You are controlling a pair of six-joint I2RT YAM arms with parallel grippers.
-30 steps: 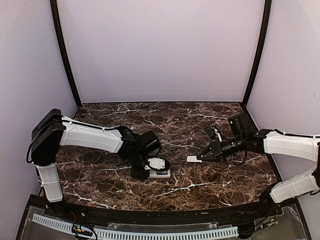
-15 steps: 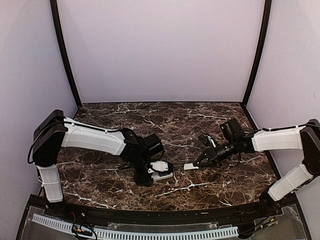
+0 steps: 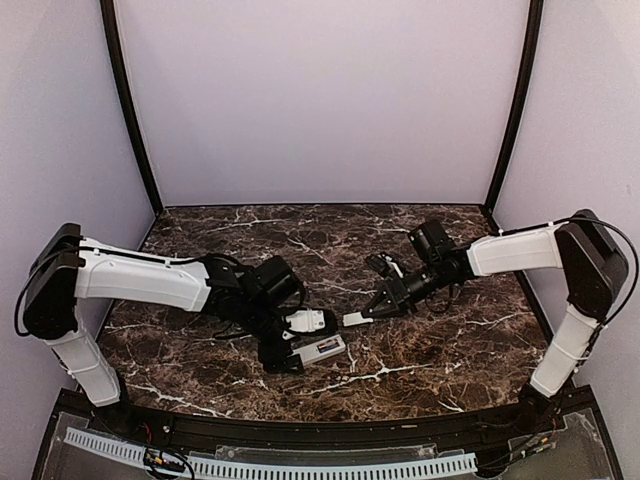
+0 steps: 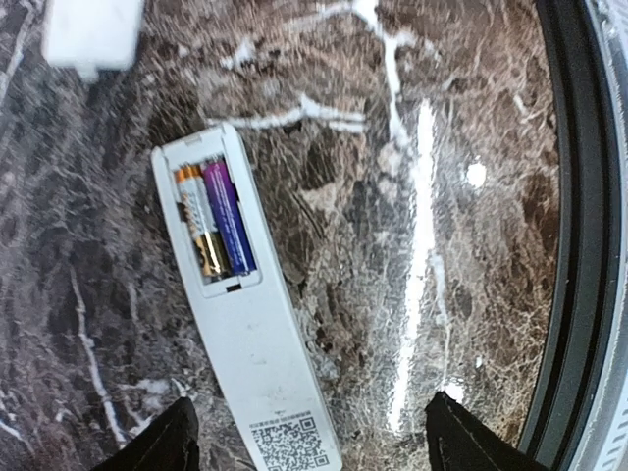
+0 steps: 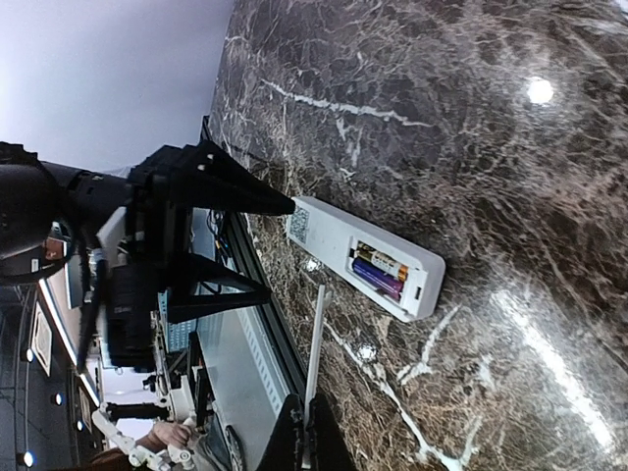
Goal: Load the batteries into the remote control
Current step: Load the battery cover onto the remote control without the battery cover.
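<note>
Currently the remote control (image 4: pixel 257 334) lies back-up on the marble table (image 4: pixel 392 245), near the table's front edge. Two batteries (image 4: pixel 216 221) sit side by side in its uncovered recess, one gold-and-black, one purple. The left gripper (image 4: pixel 309 446) hovers over the remote's labelled end, spread wide and holding nothing, with one fingertip on either side of the body. The right gripper (image 3: pixel 372 312) is clamped on the thin white battery cover (image 3: pixel 354 319), which sits just beyond the remote's recess end, apart from it
</note>
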